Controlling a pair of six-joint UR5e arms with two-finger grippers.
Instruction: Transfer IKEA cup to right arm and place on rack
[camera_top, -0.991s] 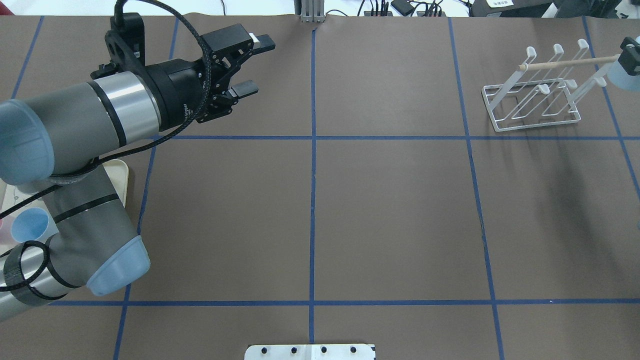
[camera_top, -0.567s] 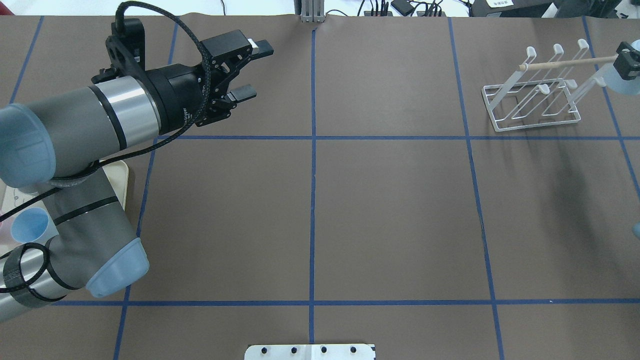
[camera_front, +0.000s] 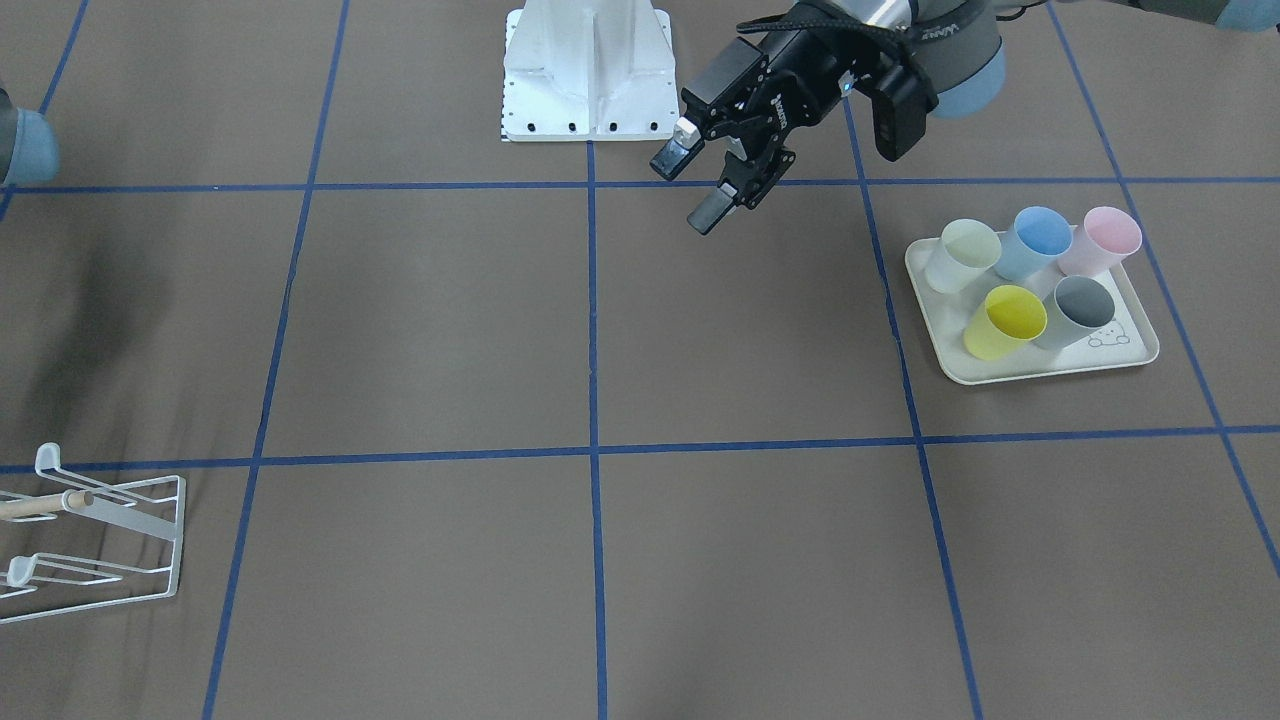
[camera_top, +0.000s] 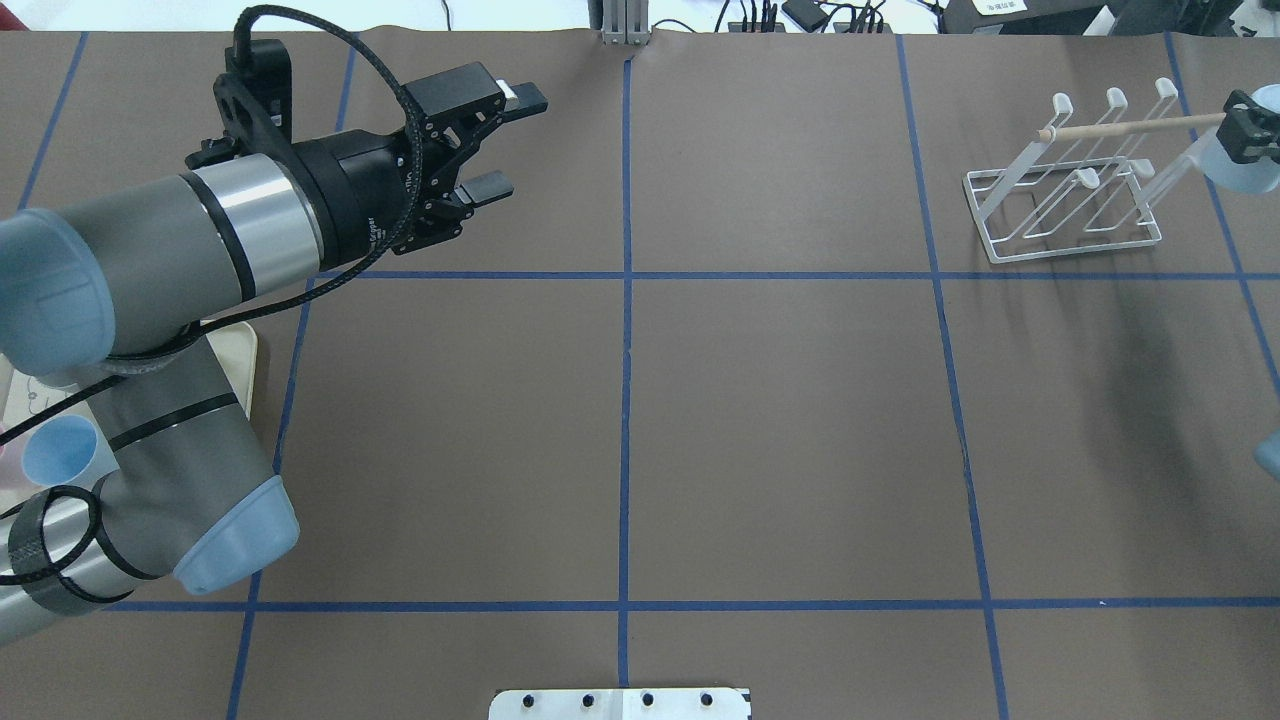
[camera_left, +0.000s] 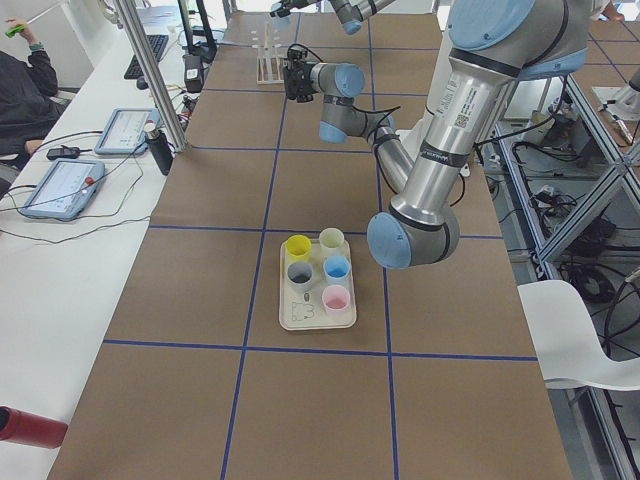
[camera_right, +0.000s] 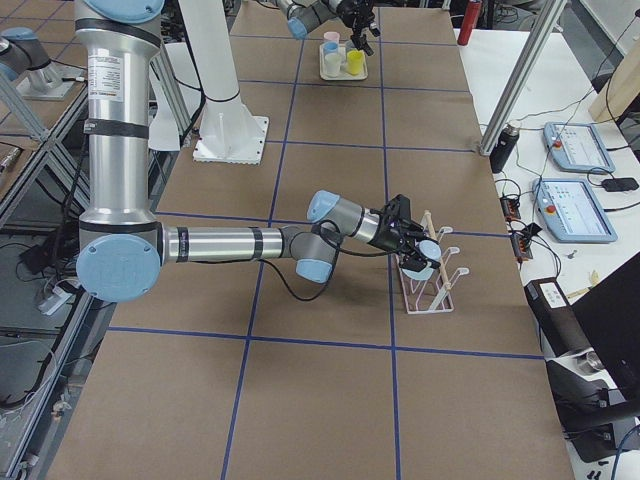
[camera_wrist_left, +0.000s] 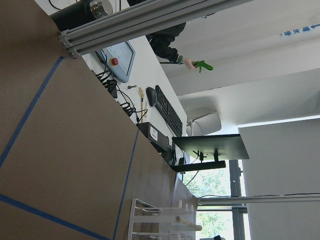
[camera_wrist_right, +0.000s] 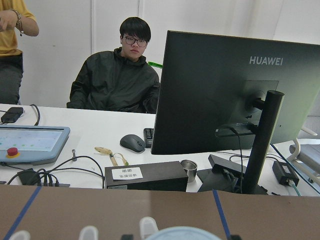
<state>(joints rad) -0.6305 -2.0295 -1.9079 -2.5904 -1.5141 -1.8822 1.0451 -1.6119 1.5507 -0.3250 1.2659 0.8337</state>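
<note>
Overhead / step: handover looks done; placing phase (my read). R gripper (camera_top: 1252, 130) sits at the view's right edge, clamped on the pale-blue IKEA cup (camera_top: 1236, 172). Cup is off the table, just beside the rack (camera_top: 1060, 245), by the tip of the dowel (camera_top: 1130, 125).
Overhead / L gripper (camera_top: 510, 142): fingers apart, nothing in it, over bare mat (camera_top: 780, 420), well apart from rack.
Overhead / next move: prob. line cup mouth up w/ a prong, slide it on, then let go. Dowel end is v. close and could get knocked.
Front view / room: mid-table bare, plenty of space. Tray (camera_front: 1040, 372) w/ five cups on the L arm's side, away from the action. Rack cut off by the view's left edge; R gripper out of shot.
Ext left / far end: R arm small beside rack; grip too small to judge here.
Ext right / cup: at the gripper's tip, over the rack's upper prongs; touching or not, can't tell. Rack is near the table's operator-side edge, so little margin that way.
L wrist / view: looks across mat to rack + dowel; no cup, own fingers not in shot.
R wrist / view: cup rim at bottom edge, white prong tips (camera_wrist_right: 90, 232) just beside it. Past the table edge: desk, monitor (camera_wrist_right: 225, 95), seated person.
</note>
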